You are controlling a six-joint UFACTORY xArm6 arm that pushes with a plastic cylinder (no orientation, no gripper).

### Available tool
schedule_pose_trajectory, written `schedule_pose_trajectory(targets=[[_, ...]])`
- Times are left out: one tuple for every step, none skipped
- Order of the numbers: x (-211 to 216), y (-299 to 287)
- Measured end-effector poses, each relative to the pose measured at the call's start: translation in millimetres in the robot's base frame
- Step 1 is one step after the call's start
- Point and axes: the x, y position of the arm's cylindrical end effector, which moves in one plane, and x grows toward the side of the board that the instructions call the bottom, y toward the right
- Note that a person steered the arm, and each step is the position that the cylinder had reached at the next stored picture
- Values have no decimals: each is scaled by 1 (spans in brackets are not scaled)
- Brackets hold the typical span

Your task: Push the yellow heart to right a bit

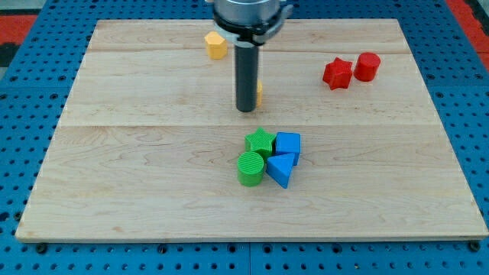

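A yellow block (260, 93), likely the yellow heart, shows only as a thin sliver at the right edge of my rod near the board's middle top; its shape is hidden. My tip (246, 109) rests on the board right against its left side, covering most of it. A yellow hexagon block (216, 45) sits further up and to the left.
A red star (337, 73) and a red cylinder (367, 66) sit at the upper right. Below my tip is a cluster: green star (261, 141), green cylinder (250, 168), blue cube (288, 144), blue triangle (281, 169). The wooden board (114, 191) lies on a blue pegboard.
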Motion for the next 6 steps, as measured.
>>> schedule_pose_trajectory(targets=[[-7, -51], [-25, -72], [-42, -45], [-31, 23], [-15, 85], [-14, 94]])
